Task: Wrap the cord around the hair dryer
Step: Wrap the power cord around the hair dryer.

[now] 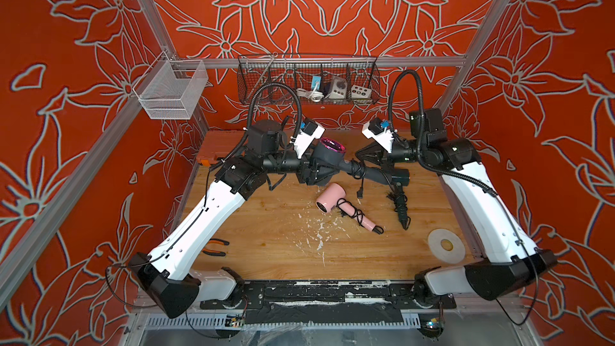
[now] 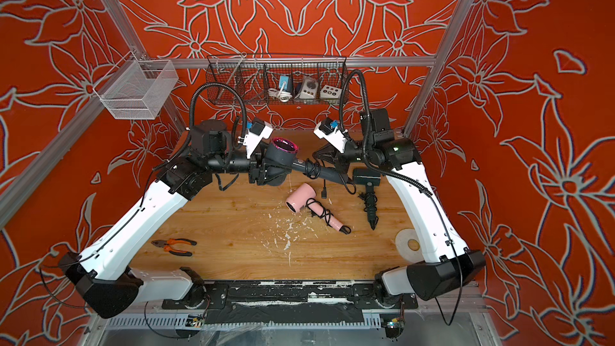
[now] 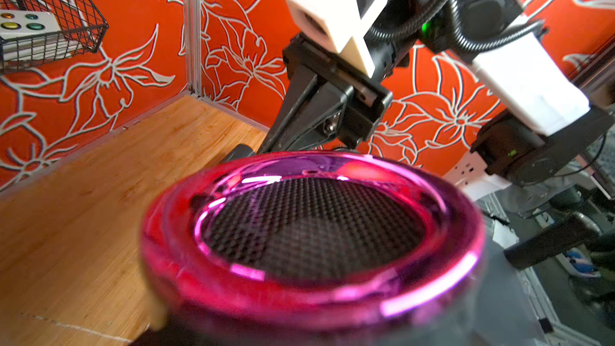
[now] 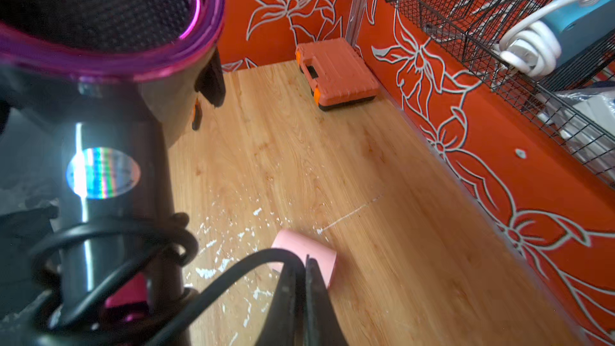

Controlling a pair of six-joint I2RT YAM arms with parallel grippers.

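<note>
A dark grey hair dryer point(image 1: 327, 154) point(image 2: 281, 154) with a magenta ring hangs above the table's back. My left gripper point(image 1: 307, 174) point(image 2: 259, 174) is shut on its body. The left wrist view is filled by the ring point(image 3: 299, 294), and the jaws are hidden. The handle point(image 4: 109, 174) points toward the right arm. Black cord point(image 1: 357, 169) point(image 2: 312, 169) is looped round the handle. My right gripper point(image 4: 304, 261) point(image 1: 357, 154) is shut on a stretch of that cord point(image 4: 216, 291). The plug point(image 1: 359, 193) dangles below.
A pink hair dryer point(image 1: 327, 203) point(image 4: 309, 254) and a black one point(image 1: 401, 178) lie on the wooden table, each with its cord wound on it. A tape roll point(image 1: 446, 246) sits front right, pliers point(image 2: 174, 246) front left, an orange case point(image 4: 336, 73) back left. A wire basket point(image 1: 307, 78) hangs behind.
</note>
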